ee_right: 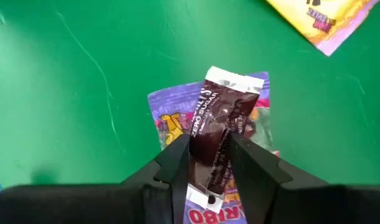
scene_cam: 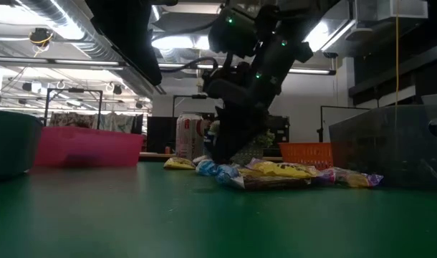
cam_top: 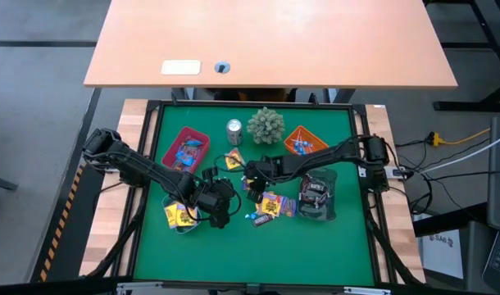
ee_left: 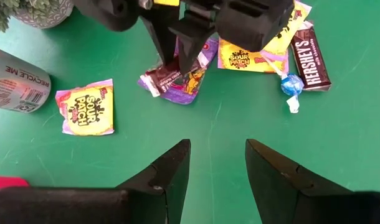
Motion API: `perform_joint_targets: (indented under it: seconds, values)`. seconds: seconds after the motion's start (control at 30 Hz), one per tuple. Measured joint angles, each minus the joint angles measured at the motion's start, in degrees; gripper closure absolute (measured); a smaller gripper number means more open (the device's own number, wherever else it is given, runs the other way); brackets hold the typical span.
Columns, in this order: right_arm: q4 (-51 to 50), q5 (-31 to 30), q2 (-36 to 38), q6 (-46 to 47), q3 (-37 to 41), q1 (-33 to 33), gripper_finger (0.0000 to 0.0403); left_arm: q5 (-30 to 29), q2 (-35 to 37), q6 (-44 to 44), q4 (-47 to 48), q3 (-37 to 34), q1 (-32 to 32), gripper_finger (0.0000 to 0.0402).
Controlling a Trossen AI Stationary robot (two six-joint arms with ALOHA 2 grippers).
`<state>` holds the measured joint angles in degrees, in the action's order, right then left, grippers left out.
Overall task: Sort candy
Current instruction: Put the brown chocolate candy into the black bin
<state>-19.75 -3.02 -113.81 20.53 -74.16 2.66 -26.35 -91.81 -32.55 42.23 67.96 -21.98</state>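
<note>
right claw (ee_right: 210, 163) around dark brown bar (ee_right: 220, 124) over purple packet (ee_right: 171, 121)

A robotics lab or workshop is indicated by exposed ceiling ducts (scene_cam: 68, 29), strip lights (scene_cam: 183, 43), a concrete floor (cam_top: 37, 123), loose cables (cam_top: 455, 147) and a green-matted bench (cam_top: 258, 246).

Silver can (cam_top: 234, 129) beside spiky green plant ball (cam_top: 265, 124) at far worktop (cam_top: 332, 246); pink tray (cam_top: 187, 147) left, orange tray (cam_top: 306, 140) right, possibly clear bin (cam_top: 318, 197) near right.
</note>
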Motion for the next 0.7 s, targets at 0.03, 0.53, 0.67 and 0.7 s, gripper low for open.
perform_joint_targets:
  seconds: [0.03,0.53,0.67,0.7]
  values:
    - [0.43,-0.19,-0.34,0.00,0.01,0.00,0.0288,0.00,0.00,0.02,-0.10,0.00,0.00,0.0258]
    - [2.26,-0.42,-1.90,-0.24,-0.06,-0.04,0.0288,0.00,0.00,0.10,-0.91,0.00,0.00,0.0258]
    - [2.72,-0.43,-2.81,-0.24,-0.13,-0.04,0.0294,0.00,0.00,0.08,-0.91,0.00,0.00,0.0258]
    - [2.89,-0.43,-2.92,-0.24,-0.17,-0.02,0.0300,0.00,0.00,0.09,-0.93,0.00,0.00,0.0258]
